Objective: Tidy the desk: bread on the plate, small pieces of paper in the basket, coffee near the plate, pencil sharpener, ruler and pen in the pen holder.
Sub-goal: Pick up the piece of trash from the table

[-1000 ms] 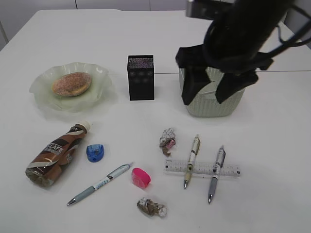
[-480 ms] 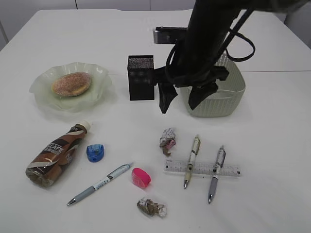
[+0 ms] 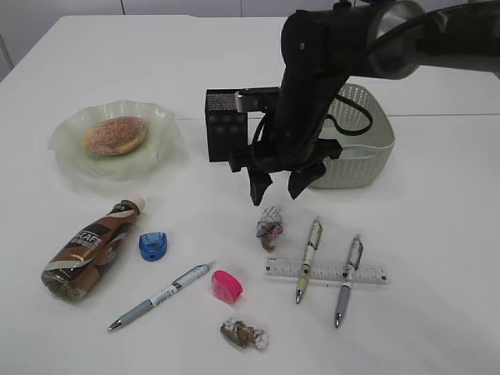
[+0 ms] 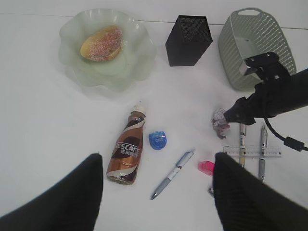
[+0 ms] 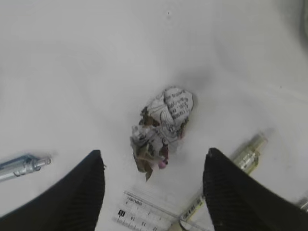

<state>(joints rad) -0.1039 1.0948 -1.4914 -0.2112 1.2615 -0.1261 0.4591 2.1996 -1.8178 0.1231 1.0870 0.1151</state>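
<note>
My right gripper (image 3: 275, 187) hangs open just above a crumpled piece of paper (image 3: 269, 223); in the right wrist view the wad (image 5: 163, 125) lies on the desk a little beyond the open right gripper (image 5: 154, 153), untouched. A second wad (image 3: 244, 333) lies near the front edge. The bread (image 3: 114, 135) sits on the green plate (image 3: 78, 168). The coffee bottle (image 3: 87, 250) lies on its side. The ruler (image 3: 324, 272) lies under two pens (image 3: 308, 258). A third pen (image 3: 160, 297), a blue sharpener (image 3: 153, 246) and a pink sharpener (image 3: 226, 285) lie loose. My left gripper (image 4: 159, 156) is open, high above the desk.
The black pen holder (image 3: 225, 129) stands upright behind my right arm. The perforated basket (image 3: 359, 156) is to its right, partly hidden by the arm. The white desk (image 3: 437, 234) continues to the right of the pens.
My right arm has swung left from over the basket and come down to hover above the paper wad. Nothing on the desk has moved.
</note>
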